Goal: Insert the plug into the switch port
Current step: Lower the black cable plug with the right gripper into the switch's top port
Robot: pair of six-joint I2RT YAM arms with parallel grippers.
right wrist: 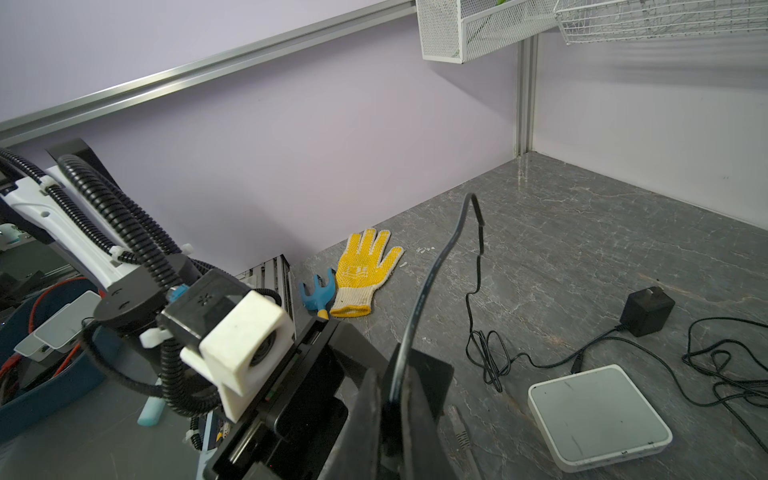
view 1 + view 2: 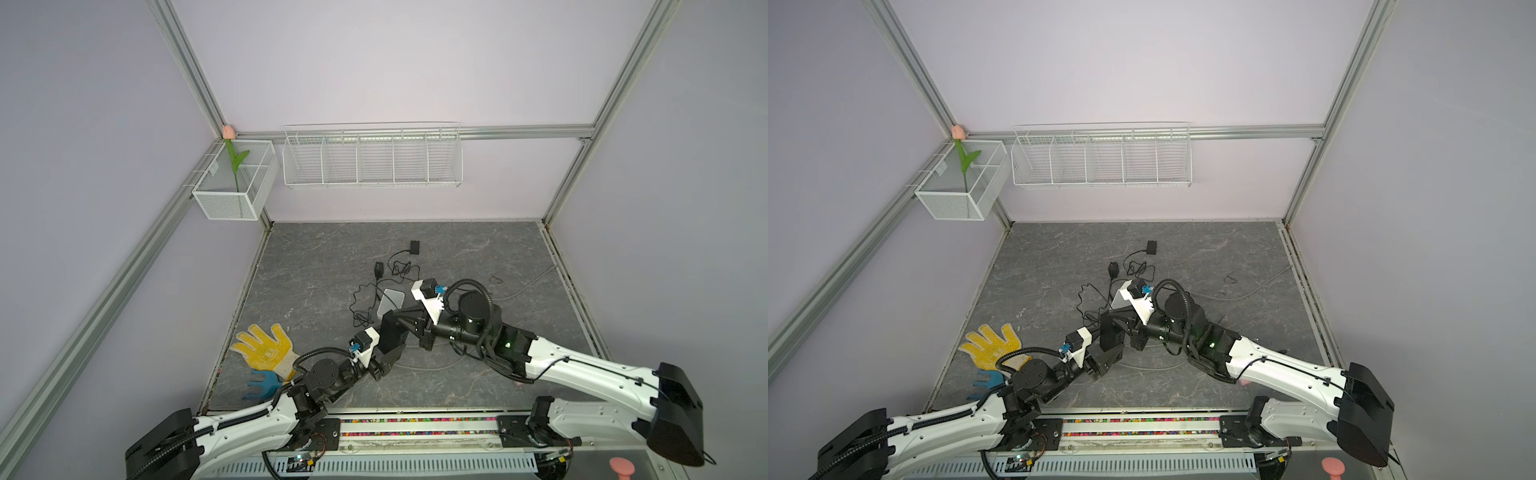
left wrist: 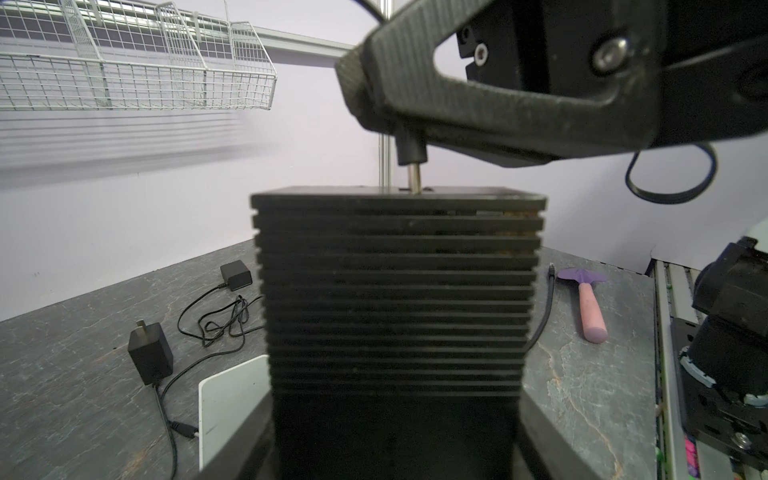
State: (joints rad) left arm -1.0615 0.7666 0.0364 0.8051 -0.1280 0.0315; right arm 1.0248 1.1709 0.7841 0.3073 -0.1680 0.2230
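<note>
The switch [image 3: 395, 291] is a black ribbed box held upright, with my left gripper [image 3: 395, 436] shut on its lower end, one finger on each side. In both top views the switch [image 2: 392, 332] [image 2: 1111, 332] stands between the two arms, with the left gripper [image 2: 388, 357] below it. My right gripper [image 1: 392, 399] is shut on the black barrel plug [image 3: 411, 151], and its cable [image 1: 432, 274] rises from between the fingers. The plug's metal tip points down and meets the switch's upper face. The port itself is hidden there. The right gripper [image 2: 409, 322] sits at the switch's upper end.
A white flat box [image 2: 390, 301] lies just behind the switch, with two black adapters [image 2: 379, 269] [image 2: 414, 247] and tangled thin cords. A yellow glove [image 2: 266, 349] and a blue tool [image 2: 262, 384] lie at the left edge. A pink-handled trowel [image 3: 590, 303] and a grey cable [image 2: 523, 286] lie on the right.
</note>
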